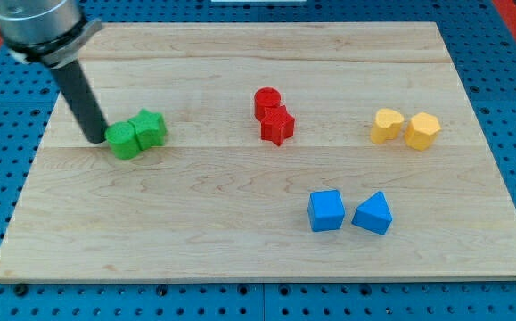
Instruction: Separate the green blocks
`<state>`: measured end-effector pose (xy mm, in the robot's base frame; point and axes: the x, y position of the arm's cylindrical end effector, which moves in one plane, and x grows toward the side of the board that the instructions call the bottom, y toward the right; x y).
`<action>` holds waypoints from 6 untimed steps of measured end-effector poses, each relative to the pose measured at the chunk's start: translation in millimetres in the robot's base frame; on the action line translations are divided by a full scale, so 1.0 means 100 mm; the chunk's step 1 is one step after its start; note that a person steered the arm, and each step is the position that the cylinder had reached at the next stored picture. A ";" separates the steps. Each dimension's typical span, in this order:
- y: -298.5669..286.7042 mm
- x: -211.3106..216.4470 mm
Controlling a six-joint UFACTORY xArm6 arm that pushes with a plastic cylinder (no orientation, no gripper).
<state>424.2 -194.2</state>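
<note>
Two green blocks sit touching at the view's left on the wooden board (pixel 240 232): a green cylinder (pixel 123 140) and a green star-like block (pixel 151 128) just to its upper right. My tip (pixel 96 139) is at the end of the dark rod, right at the left side of the green cylinder, touching it or nearly so.
A red cylinder (pixel 266 101) and a red star-like block (pixel 277 126) touch at the centre top. Two yellow blocks (pixel 387 126) (pixel 422 131) sit at the right. A blue cube (pixel 326 210) and a blue triangular block (pixel 373 214) lie at lower right.
</note>
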 end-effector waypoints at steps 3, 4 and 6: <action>0.32 0.25; 0.16 0.60; 0.75 0.82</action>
